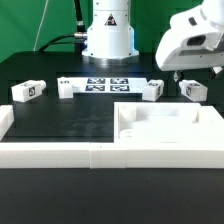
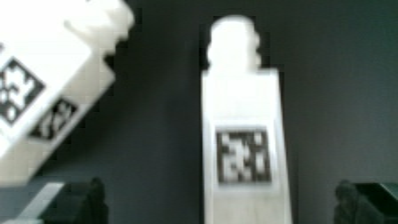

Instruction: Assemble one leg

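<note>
Over at the exterior view's left, a long white border rail (image 1: pixel 45 152) is seen running along the lower edge. Just above it a first spare block (image 1: pixel 28 91) is parked on the black table (image 1: pixel 60 120). A little further in, a second spare block (image 1: pixel 68 87) is set just beside the marker board (image 1: pixel 105 84), which is laid flat in front of the robot base (image 1: pixel 108 35) at upper centre.

Past the board, a third tagged block (image 1: pixel 150 90) is found, and near it, at the exterior view's right, the leg (image 1: pixel 192 90) is rested on the table. It lies behind the raised rim of the tabletop (image 1: pixel 170 150), which fills the lower right. High in the upper right corner, the white wrist housing (image 1: pixel 192 40) is held above the leg.

In the wrist view, the leg is shown lengthwise in the middle of the frame. A square tag is carried on its face and a narrow stub at one end. The gripper (image 2: pixel 222 200) is spread wide with nothing clasped. Its dark fingertips (image 2: pixel 71 200) are kept on either side of the leg, clear of it. A neighbouring block is caught tilted alongside, with a strip of table left between the two.
</note>
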Available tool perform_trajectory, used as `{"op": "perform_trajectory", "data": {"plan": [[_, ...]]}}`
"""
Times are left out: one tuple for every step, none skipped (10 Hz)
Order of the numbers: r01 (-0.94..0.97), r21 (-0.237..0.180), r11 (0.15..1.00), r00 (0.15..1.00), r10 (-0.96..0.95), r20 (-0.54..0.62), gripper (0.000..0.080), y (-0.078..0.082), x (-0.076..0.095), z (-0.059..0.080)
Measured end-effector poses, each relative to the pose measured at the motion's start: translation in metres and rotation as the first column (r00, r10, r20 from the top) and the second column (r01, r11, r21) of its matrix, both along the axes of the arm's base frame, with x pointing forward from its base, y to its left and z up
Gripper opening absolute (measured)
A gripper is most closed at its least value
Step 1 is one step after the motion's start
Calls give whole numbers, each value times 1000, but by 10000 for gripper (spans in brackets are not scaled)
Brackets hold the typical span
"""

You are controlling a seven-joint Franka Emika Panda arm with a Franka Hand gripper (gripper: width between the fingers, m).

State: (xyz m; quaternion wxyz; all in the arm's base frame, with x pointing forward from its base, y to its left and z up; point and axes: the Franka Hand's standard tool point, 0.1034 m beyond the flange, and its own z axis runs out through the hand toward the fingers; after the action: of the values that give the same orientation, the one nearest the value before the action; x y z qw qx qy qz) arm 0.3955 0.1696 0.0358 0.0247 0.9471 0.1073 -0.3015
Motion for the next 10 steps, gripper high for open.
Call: {"op": "perform_trajectory", "data": {"plan": [[1,-11,1000,999,-1,-48,648,-1,-1,-7],[-7,-35,999,989,1,-145,648,-3,-9,-10],[-13,-52,999,975,1,-224,648,-2,-11,-18],[-16,-58,998,965,1,-261,648,0,-12,-25],[-22,-72,997,955,0,-297,648,1,-16,-28],[-20,-74,997,957,-3,-291,648,3,-16,-30],[-19,-79,997,956,-4,-292,648,4,-17,-31],[-23,-81,996,956,-2,-292,648,5,-18,-31],[-24,-81,996,956,-1,-292,525,5,-18,-31],[-24,-80,996,956,0,-292,525,5,-18,-31]]}}
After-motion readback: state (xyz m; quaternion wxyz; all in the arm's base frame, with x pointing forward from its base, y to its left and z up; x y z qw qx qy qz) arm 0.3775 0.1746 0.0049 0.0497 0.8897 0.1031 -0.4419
